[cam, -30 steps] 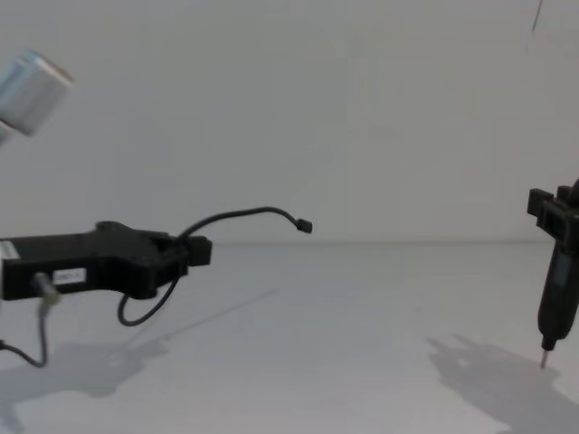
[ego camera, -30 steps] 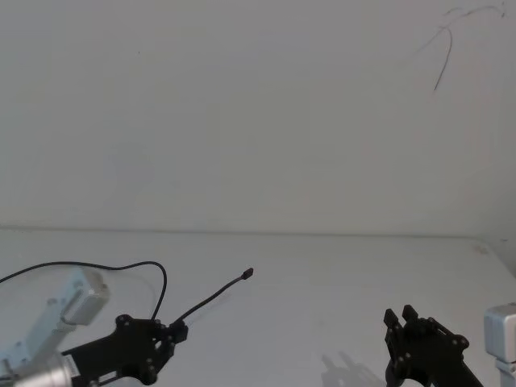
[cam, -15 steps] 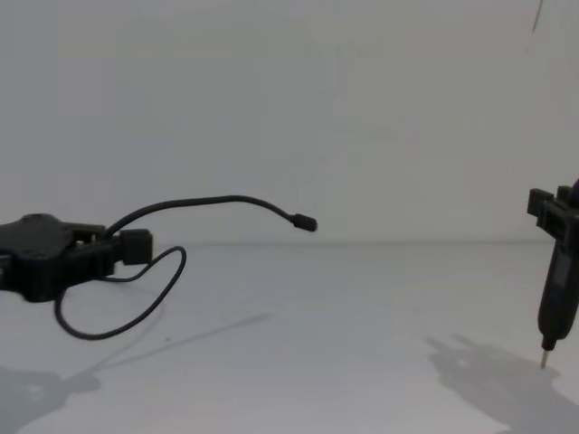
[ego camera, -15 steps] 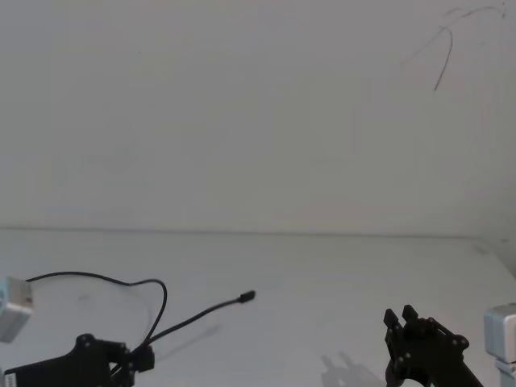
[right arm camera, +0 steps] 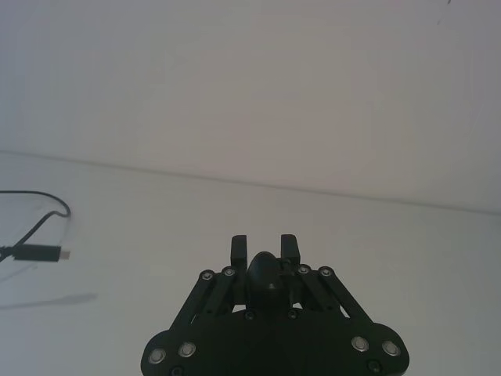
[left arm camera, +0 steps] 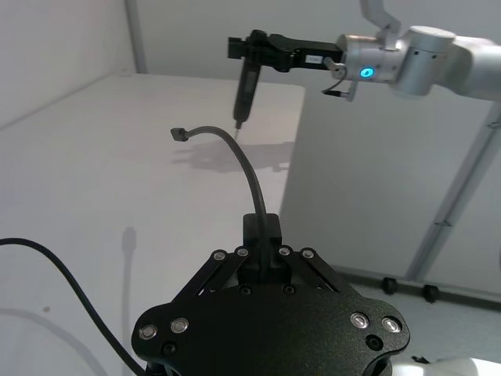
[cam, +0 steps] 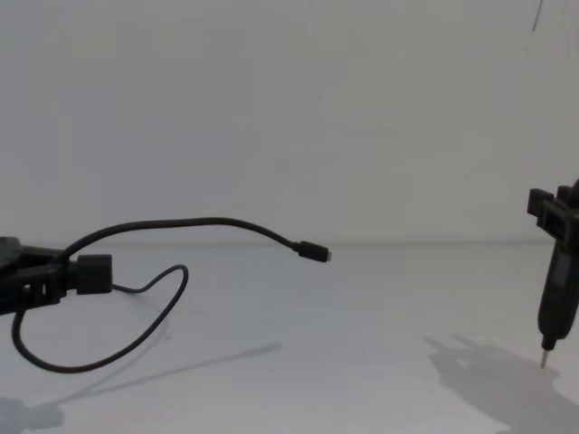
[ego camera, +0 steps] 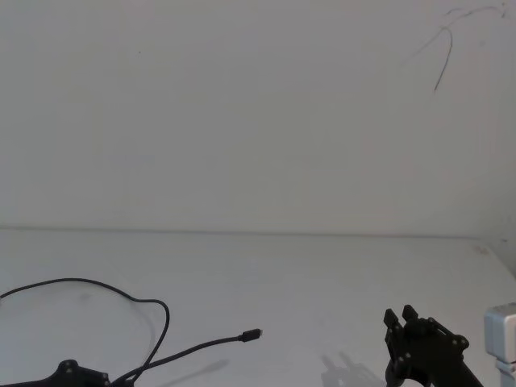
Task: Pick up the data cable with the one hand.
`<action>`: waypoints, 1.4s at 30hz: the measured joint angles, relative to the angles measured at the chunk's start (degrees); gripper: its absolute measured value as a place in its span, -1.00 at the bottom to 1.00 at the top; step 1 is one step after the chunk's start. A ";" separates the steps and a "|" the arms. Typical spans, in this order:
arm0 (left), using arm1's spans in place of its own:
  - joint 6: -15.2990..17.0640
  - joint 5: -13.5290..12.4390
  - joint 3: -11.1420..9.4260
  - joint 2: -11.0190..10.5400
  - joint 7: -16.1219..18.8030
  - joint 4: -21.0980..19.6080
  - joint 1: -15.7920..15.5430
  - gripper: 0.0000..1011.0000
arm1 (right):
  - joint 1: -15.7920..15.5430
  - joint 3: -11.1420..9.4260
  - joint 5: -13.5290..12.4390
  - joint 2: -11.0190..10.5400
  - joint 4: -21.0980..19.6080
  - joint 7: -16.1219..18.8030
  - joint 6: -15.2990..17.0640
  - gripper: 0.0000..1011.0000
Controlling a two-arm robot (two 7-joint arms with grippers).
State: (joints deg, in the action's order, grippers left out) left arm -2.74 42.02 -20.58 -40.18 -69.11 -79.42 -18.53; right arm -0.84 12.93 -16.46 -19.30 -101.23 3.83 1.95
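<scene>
My left gripper (cam: 56,277) sits at the left edge of the chest view, shut on the thin black cord (cam: 93,273) of the data cable (cam: 208,221). The left wrist view shows that cord (left arm camera: 261,229) clamped in the left gripper (left arm camera: 263,252). From there the thin black cable arcs forward to its small metal-tipped plug (cam: 316,254), which hangs in the air above the table. A slack loop (cam: 99,362) droops below the gripper. In the head view the cable (ego camera: 165,310) trails off the left edge. My right gripper (cam: 559,271) is shut on a slim pen-like tool (cam: 548,325) at the right.
The white table (cam: 362,344) carries only shadows of the cable and of the right arm. A white wall (ego camera: 242,121) stands behind it, with thin dark scribbled marks at its upper right. The table's edge (left arm camera: 293,141) drops off beside the right arm.
My left gripper has pulled back and to the left with the cable's cord in it. The free small plug has dropped lower and swung level. The right arm has not moved.
</scene>
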 joint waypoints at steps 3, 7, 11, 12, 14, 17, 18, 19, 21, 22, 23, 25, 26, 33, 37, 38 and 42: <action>0.09 0.65 -0.32 -0.16 -1.62 0.72 -0.39 -0.93 | -0.02 -0.11 -0.01 0.14 -0.17 -0.01 0.03 -0.50; 0.19 1.26 -0.61 -0.30 -3.10 1.46 -0.75 -0.93 | -0.03 -0.39 -0.34 0.54 -0.76 -0.13 0.38 -0.50; 0.26 1.75 -0.86 -0.42 -4.33 2.08 -1.05 -0.93 | 0.02 -0.81 -1.27 1.25 -1.64 -0.22 0.98 -0.50; 0.27 1.83 -0.91 -0.44 -4.50 2.15 -1.10 -0.93 | 0.06 -0.90 -1.50 1.46 -1.87 -0.22 1.13 -0.50; 0.30 2.02 -0.99 -0.48 -4.97 2.35 -1.21 -0.93 | 0.23 -1.11 -2.36 1.99 -2.44 -0.21 1.63 -0.50; 0.32 2.16 -1.05 -0.51 -5.36 2.52 -1.29 -0.93 | 0.58 -1.33 -3.72 2.83 -3.28 -0.05 2.31 -0.50; 0.33 2.21 -1.08 -0.52 -5.47 2.57 -1.33 -0.93 | 0.66 -1.38 -3.93 3.03 -3.46 0.00 2.43 -0.50; 0.34 2.30 -1.12 -0.54 -5.68 2.68 -1.37 -0.93 | 0.78 -1.41 -4.39 3.24 -3.66 0.14 2.68 -0.50; 0.35 2.37 -1.15 -0.56 -5.87 2.76 -1.41 -0.93 | 1.18 -1.46 -5.50 4.00 -4.19 0.53 3.32 -0.50; 0.36 2.44 -1.18 -0.57 -6.02 2.82 -1.45 -0.93 | 1.44 -1.48 -6.29 4.41 -4.48 0.81 3.80 -0.50; 0.37 2.47 -1.19 -0.57 -6.09 2.87 -1.47 -0.93 | 1.59 -1.47 -6.86 4.65 -4.62 1.02 4.10 -0.50; 0.38 2.54 -1.23 -0.58 -6.28 2.95 -1.53 -0.93 | 2.08 -1.37 -8.12 5.36 -5.01 1.52 4.77 -0.50; 0.39 2.56 -1.24 -0.58 -6.33 2.97 -1.53 -0.93 | 2.25 -1.29 -8.52 5.57 -5.11 1.69 5.01 -0.50; 0.43 2.72 -1.31 -0.62 -6.69 3.16 -1.62 -0.93 | 4.08 0.36 -11.03 6.83 -5.44 3.55 6.84 -0.50; 0.43 2.77 -1.34 -0.64 -6.82 3.23 -1.64 -0.93 | 5.21 1.64 -11.54 7.15 -5.40 4.51 7.51 -0.50; 0.43 2.79 -1.35 -0.64 -6.86 3.26 -1.65 -0.93 | 5.45 1.90 -11.61 7.21 -5.36 4.67 7.61 -0.50; 0.43 2.82 -1.37 -0.66 -6.95 3.30 -1.67 -0.93 | 6.37 3.26 -11.99 7.46 -5.09 5.47 8.07 -0.50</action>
State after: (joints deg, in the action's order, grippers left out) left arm -2.32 44.83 -21.95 -40.84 -76.05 -76.12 -20.20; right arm 5.53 16.18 -28.45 -11.84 -106.32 9.30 10.02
